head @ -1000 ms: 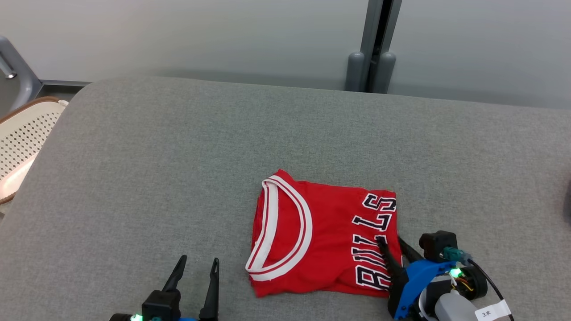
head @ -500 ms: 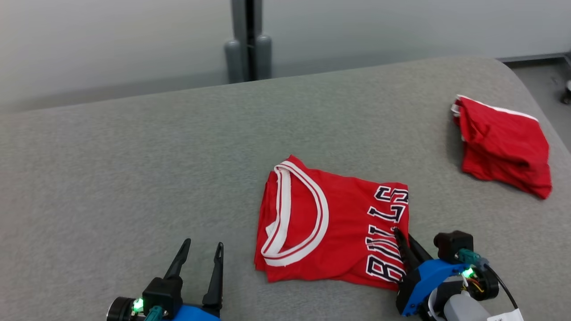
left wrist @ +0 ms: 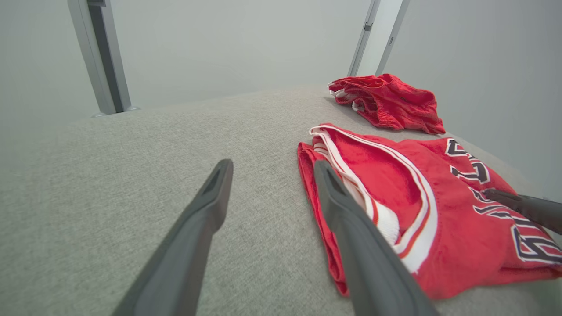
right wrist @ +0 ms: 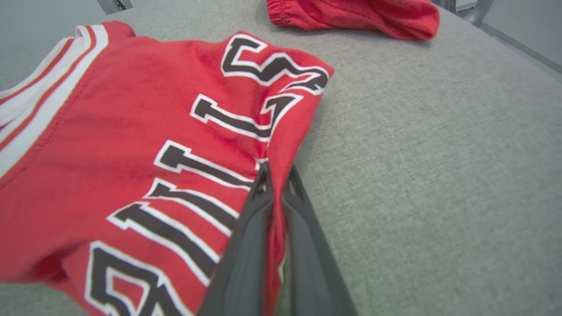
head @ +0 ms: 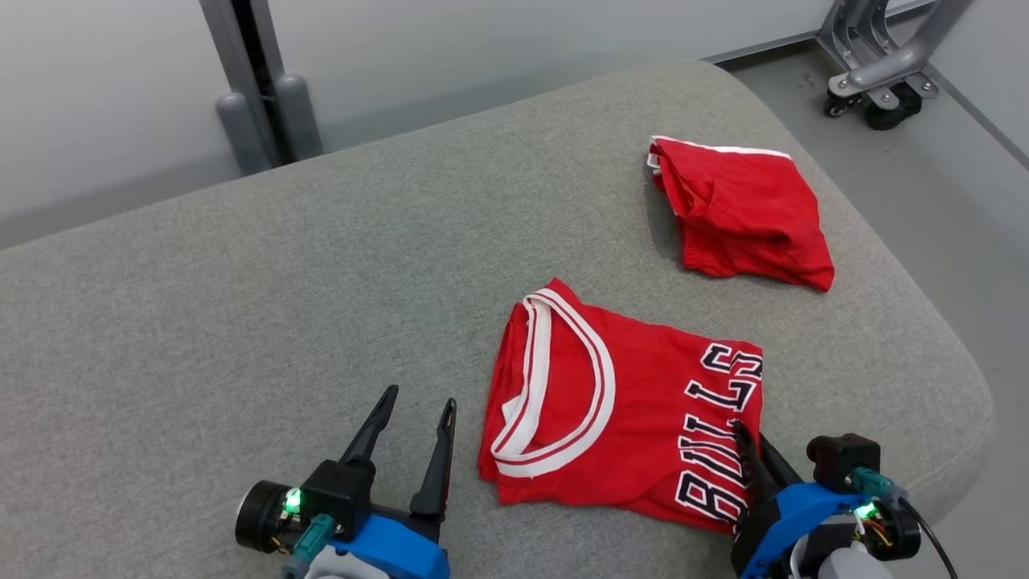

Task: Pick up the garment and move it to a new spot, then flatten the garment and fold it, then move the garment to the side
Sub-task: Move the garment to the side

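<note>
A: Where's the garment (head: 627, 418)?

B: Folded red jersey, flat on the grey counter (head: 241, 281), toward its near right corner. White-trimmed neckline to the left, BULLS lettering along the right edge.

A: Pincers?

B: Right pincer (head: 744, 430) is clenched on the jersey's right edge, beside the lettering. Left pincer (head: 422, 396) is released, fingers spread over bare counter just beside the neckline side.

A: Room to move?

B: Wide bare stretch to the left and far side. To the right, only a narrow strip before the rounded counter edge drops to the floor (head: 924, 177). Red shorts (head: 748, 217), bunched, lie further back near that same right edge, apart from the jersey. A wheeled metal frame (head: 876, 80) stands on the floor beyond.

A: What do the wrist views add?

B: The right wrist view shows red cloth pinched between the closed fingers of the right pincer (right wrist: 277, 171), and the edge of the garment (right wrist: 131, 131) puckered there. The left wrist view shows the folded layers at the neckline of the garment (left wrist: 439, 210) and the left pincer (left wrist: 273, 164) with its right finger across the fold; contact unclear.
</note>
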### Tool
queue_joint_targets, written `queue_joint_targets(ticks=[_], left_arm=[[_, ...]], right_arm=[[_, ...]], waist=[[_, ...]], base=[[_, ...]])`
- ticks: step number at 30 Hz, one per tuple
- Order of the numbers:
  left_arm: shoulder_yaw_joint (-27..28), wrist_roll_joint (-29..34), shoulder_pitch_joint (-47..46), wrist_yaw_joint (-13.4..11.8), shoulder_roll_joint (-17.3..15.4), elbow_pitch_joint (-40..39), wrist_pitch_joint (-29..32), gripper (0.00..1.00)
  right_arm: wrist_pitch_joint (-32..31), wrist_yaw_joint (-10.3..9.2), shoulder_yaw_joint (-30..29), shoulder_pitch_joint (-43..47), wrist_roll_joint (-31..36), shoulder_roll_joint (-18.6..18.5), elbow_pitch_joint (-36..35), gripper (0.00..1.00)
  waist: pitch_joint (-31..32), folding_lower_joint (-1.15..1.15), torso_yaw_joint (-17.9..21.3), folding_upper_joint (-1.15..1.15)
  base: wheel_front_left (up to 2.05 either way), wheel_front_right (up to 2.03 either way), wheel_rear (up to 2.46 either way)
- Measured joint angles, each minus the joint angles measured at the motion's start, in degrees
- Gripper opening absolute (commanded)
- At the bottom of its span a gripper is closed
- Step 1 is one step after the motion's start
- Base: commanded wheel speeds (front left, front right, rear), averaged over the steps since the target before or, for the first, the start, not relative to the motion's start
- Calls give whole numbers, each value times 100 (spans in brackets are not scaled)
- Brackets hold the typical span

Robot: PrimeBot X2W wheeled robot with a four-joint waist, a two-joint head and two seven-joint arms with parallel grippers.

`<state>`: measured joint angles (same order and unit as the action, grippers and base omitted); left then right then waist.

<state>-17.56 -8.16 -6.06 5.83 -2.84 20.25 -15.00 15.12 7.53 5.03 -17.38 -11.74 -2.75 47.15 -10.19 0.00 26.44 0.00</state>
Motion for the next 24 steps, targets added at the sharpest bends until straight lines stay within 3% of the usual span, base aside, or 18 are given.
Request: queue_joint_targets(ticks=[5,14,19,24], left_arm=[[30,137,-5,27,-2,91,0,100],[233,348,14,80,-71,224,0,100],[277,389,18,112,-77,242,0,100],[332,423,3,124,-81,242,1,100]], right_arm=[[-1,-4,89,-203,154,-5,-88,0],[-280,-3,-319,-2040,995,-120,89,0],[-742,-3,-751,-2533,1499,-945,114,0],[-1057,-3,-1589,-2749,1985,-1708,125,0]], waist=[[-117,0,-3,0],[-307,0,-309,0],[-374,0,-604,0],[-509,0,-843,0]], base=[[0,0,0],[0,0,0],[0,0,0],[0,0,0]])
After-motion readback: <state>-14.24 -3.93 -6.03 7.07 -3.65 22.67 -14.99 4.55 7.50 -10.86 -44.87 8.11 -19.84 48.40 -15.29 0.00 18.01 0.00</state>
